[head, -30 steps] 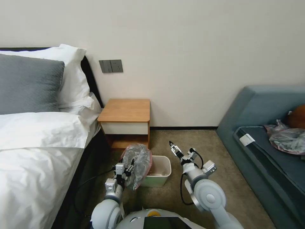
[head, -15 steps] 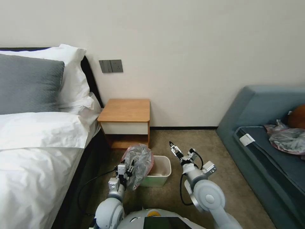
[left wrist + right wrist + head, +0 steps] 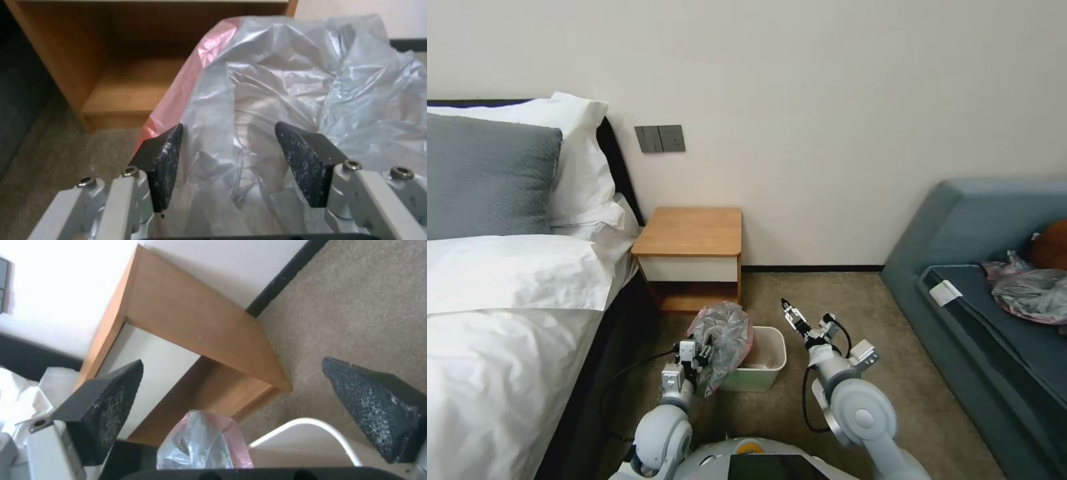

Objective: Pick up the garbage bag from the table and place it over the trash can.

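The garbage bag [image 3: 725,337], crumpled grey film with a pink rim, stands puffed up against the left side of the trash can [image 3: 754,380] on the carpet. My left gripper [image 3: 702,348] is at the bag's near left side. In the left wrist view its pads [image 3: 166,156] stand apart, loose bag [image 3: 267,86] film lying between them, so the left gripper [image 3: 228,126] is open. My right gripper [image 3: 789,308] hovers open just right of the can, nothing in it; its wrist view shows that gripper [image 3: 232,362] above the can's rim [image 3: 311,426] and the bag [image 3: 204,443]. The table [image 3: 690,230] stands behind, its top bare.
A bed [image 3: 507,300] with white sheets runs along the left. A blue sofa [image 3: 960,220] on the right carries a grey-and-pink plastic bundle [image 3: 1030,290]. My left arm's cable [image 3: 627,373] trails over the carpet. Open carpet [image 3: 880,320] lies right of the can.
My left gripper and the bag have shifted right, closer over the can's left side. The right gripper has barely moved.
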`<state>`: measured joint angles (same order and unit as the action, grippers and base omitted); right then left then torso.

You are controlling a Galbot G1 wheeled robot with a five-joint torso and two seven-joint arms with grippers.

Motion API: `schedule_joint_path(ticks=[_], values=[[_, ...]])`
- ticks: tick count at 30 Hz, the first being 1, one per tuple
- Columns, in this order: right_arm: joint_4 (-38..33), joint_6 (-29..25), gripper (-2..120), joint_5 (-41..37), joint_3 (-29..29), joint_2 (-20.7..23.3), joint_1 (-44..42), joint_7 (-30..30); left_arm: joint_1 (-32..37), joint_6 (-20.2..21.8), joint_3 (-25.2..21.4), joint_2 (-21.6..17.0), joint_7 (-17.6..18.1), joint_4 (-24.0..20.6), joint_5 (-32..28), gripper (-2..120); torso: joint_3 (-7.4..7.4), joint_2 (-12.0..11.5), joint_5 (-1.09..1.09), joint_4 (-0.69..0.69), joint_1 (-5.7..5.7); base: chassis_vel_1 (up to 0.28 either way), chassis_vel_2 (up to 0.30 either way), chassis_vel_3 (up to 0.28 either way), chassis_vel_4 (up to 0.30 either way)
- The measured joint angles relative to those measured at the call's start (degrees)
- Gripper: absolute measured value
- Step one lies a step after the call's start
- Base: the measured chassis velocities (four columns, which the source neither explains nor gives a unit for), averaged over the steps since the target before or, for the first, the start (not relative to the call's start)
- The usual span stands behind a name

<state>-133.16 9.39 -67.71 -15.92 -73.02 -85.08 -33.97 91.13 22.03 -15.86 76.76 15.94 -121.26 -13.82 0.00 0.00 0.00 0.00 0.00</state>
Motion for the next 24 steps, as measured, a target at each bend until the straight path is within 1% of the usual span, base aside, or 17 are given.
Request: schedule_joint_path(ticks=[1,4,6,9,10,12,13,17,18,21,24], values=[[0.0,0.0,100,0.0,0.0,0.0,0.0,0.0,0.0,0.0,0.0,0.0,0.0,0.0,0.0,58,0.00,0.0,0.00,0.00,0.00,0.000,0.000,0.000,0.000],[-0.3,-0.1,100,0.4,0.1,0.0,-0.3,0.0,-1.9,2.7,0.7,-1.1,1.0,-0.2,-2.8,58,0.00,0.0,0.00,0.00,0.00,0.000,0.000,0.000,0.000],[-0.4,-0.2,100,0.5,0.1,0.0,-0.4,0.0,-2.2,3.2,0.9,-1.3,1.2,-0.3,-3.4,58,0.00,0.0,0.00,-0.01,0.00,0.000,0.000,0.000,0.000],[-0.6,-0.4,100,1.3,-0.1,0.1,-1.0,0.0,-4.6,6.3,1.8,-2.1,3.3,-0.4,-7.3,58,0.00,0.0,0.00,-0.01,0.00,0.000,0.000,0.000,0.000],[-0.6,-0.4,100,1.3,-0.1,0.1,-1.0,0.0,-4.6,6.3,1.8,-2.1,3.3,-0.4,-7.3,58,0.00,0.0,0.00,-0.01,0.00,0.000,0.000,0.000,0.000],[-0.7,-0.5,100,1.6,-0.2,0.0,-1.3,-0.1,-6.1,8.5,2.4,-2.3,4.6,-0.3,-9.0,58,0.00,0.0,0.00,-0.01,0.00,0.000,0.000,0.000,0.000],[-0.7,-0.5,100,1.6,-0.2,0.0,-1.3,-0.1,-6.1,8.5,2.4,-2.3,4.6,-0.3,-9.0,58,0.00,0.0,0.00,-0.01,0.00,0.000,0.000,0.000,0.000],[-0.7,-0.8,100,2.0,-0.4,-0.1,-1.8,-0.1,-7.5,11.9,3.2,-2.6,6.7,-0.1,-10.4,57,0.00,0.0,0.00,0.00,0.00,0.000,0.000,0.000,0.000],[-0.7,-0.8,100,2.0,-0.4,-0.1,-1.8,-0.1,-7.5,11.9,3.2,-2.6,6.7,-0.1,-10.4,57,0.00,0.0,0.00,0.00,0.00,0.000,0.000,0.000,0.000],[-0.7,-0.9,100,2.2,-0.5,-0.3,-1.9,-0.1,-7.8,14.2,3.4,-2.9,8.5,-0.1,-11.8,56,0.00,0.0,0.00,0.00,0.00,0.000,0.000,0.000,0.000],[-0.8,-1.0,100,2.5,-0.5,-0.4,-2.0,-0.1,-8.1,14.9,3.4,-3.1,9.2,-0.1,-12.7,55,0.00,0.0,0.00,0.00,0.00,0.000,0.000,0.000,0.000]])
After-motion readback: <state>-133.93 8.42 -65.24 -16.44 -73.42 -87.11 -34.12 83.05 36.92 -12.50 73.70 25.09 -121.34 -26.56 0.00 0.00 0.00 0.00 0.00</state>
